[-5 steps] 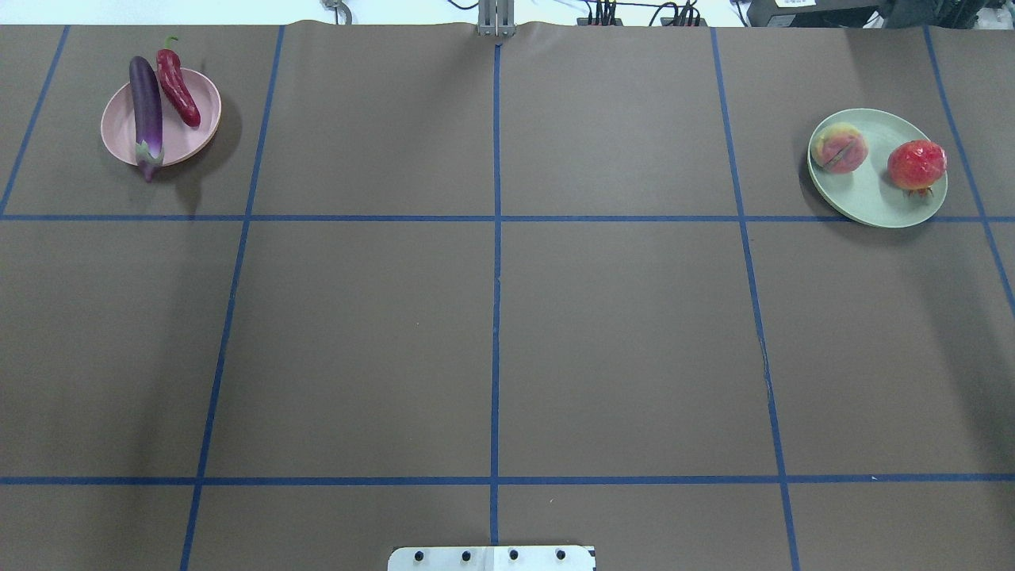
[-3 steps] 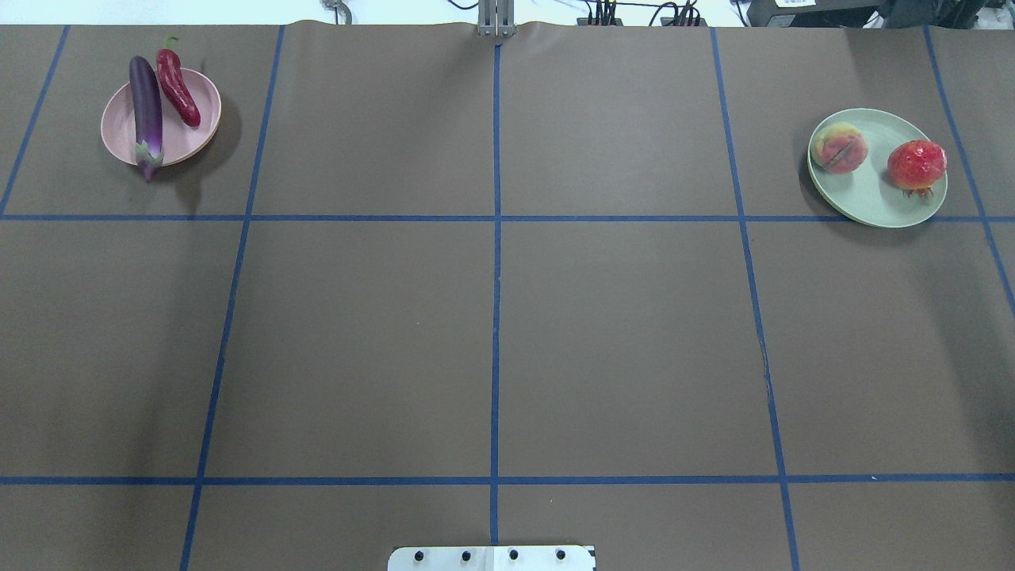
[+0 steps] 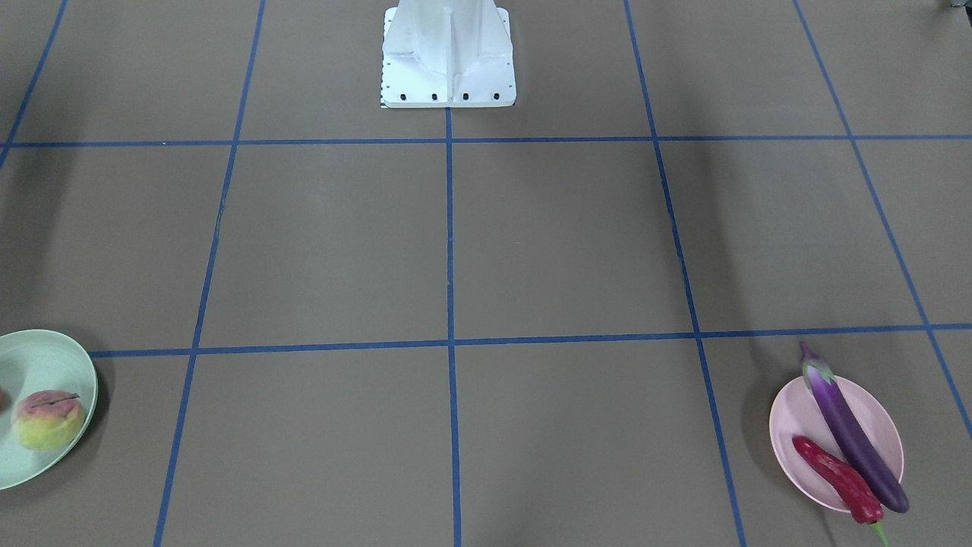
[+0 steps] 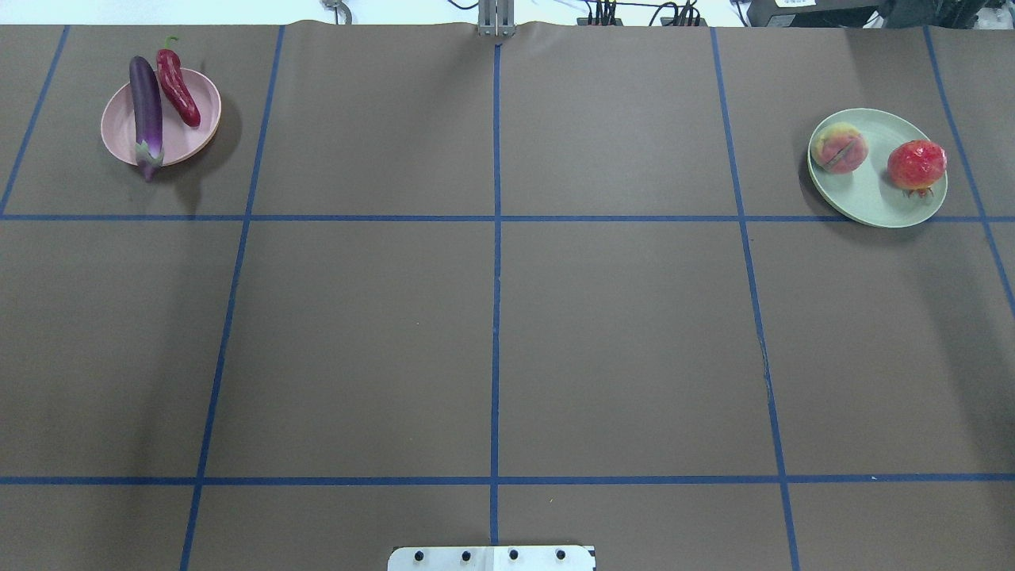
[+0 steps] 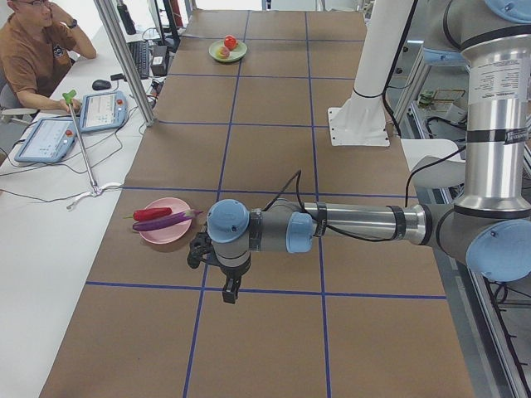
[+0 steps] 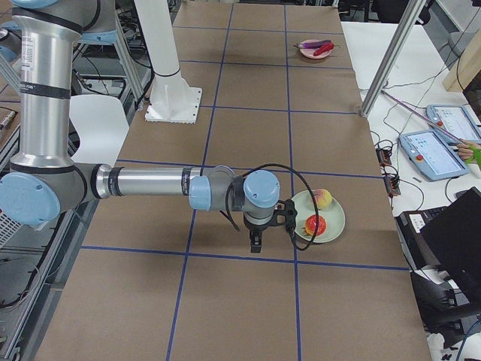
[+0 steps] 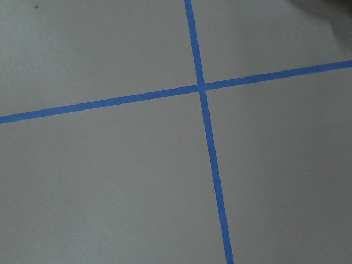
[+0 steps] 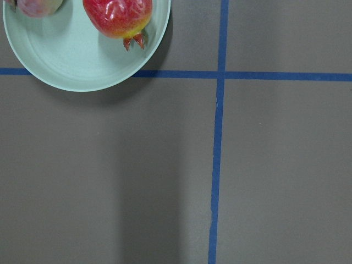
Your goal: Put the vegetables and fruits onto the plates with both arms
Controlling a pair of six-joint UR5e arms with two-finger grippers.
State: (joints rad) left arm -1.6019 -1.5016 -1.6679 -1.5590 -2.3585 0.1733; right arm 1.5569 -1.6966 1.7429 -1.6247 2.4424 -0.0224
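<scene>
The purple eggplant (image 4: pixel 147 115) and the red chili (image 4: pixel 178 87) lie side by side on the pink plate (image 4: pixel 190 135) at the far left. The peach (image 4: pixel 839 148) and the red pomegranate (image 4: pixel 917 165) sit on the mint green plate (image 4: pixel 872 194) at the far right. My left gripper (image 5: pixel 197 249) hangs above the table just short of the pink plate (image 5: pixel 166 235). My right gripper (image 6: pixel 288 213) hangs beside the mint plate (image 6: pixel 332 218). Both show only in the side views, so I cannot tell whether they are open or shut. The right wrist view shows the pomegranate (image 8: pixel 117 14) on the mint plate (image 8: pixel 66 63).
The brown table cover carries a grid of blue tape lines (image 4: pixel 496 238). The white pedestal base (image 3: pixel 448 53) stands at the robot's edge. An operator (image 5: pixel 33 58) sits beside tablets (image 5: pixel 104 110) past the far edge, near a metal post (image 5: pixel 124 62).
</scene>
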